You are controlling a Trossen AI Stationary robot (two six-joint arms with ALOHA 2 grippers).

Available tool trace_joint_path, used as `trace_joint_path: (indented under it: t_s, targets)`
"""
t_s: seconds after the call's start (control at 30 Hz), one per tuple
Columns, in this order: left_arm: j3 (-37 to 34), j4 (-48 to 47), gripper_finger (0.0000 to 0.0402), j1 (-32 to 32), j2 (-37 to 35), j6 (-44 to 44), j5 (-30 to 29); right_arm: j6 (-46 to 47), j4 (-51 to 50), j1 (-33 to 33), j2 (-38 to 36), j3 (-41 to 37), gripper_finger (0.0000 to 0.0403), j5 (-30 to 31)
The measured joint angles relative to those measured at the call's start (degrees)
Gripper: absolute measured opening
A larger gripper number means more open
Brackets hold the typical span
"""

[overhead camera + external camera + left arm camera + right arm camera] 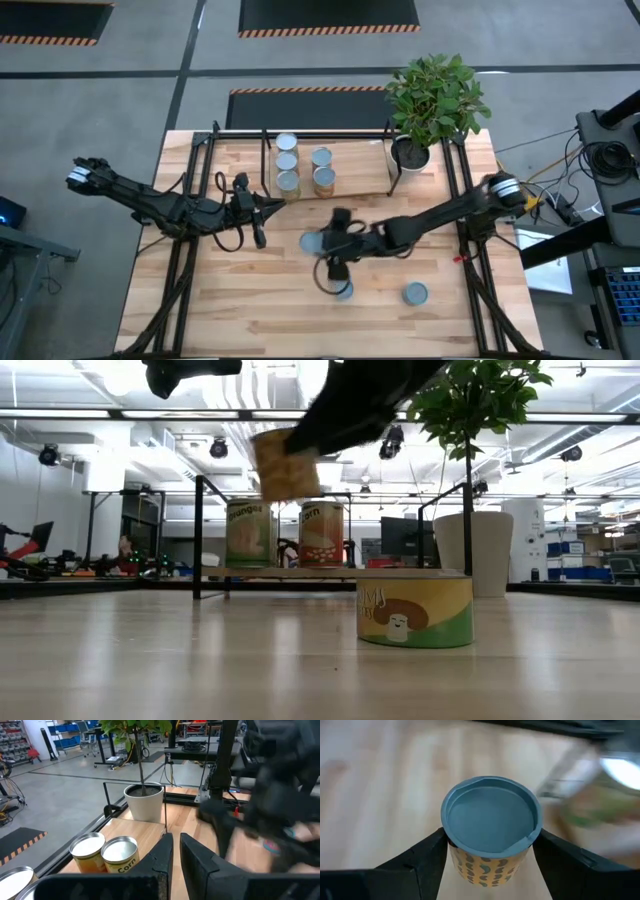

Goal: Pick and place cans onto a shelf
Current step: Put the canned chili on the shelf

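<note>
On wooden tabletop (230,300), cans (415,293); beyond, bright workshop.

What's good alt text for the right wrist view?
Close-up of a small can with a grey-blue round top and an orange patterned side, gripped between the two dark fingers of the right end effector. A pale wooden tabletop lies blurred beneath it, with an indistinct silvery shape at one corner.
</note>
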Motion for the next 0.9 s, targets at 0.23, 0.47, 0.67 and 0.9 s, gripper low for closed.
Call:
trace_joint_path:
  t_s: [0.23,0.47,0.67,0.9]
  targets:
    - [0.0,0.1,0.0015,0.0,0.0,0.0,0.0,8.7,0.0,-0.5,-13.8,-14.9,0.026,12.9]
    - [0.0,0.7,0.0015,0.0,0.0,0.0,0.0,21.3,2.3,-7.4,-22.3,-27.9,0.0259,20.9]
    - [0.0,1.1,0.0015,0.0,0.0,0.1,0.0,22.4,12.0,-14.0,-21.9,-32.3,0.0259,15.3]
    - [0.0,1.1,0.0015,0.0,0.0,0.4,0.0,22.6,16.2,-16.1,-16.7,-31.4,0.0259,15.3]
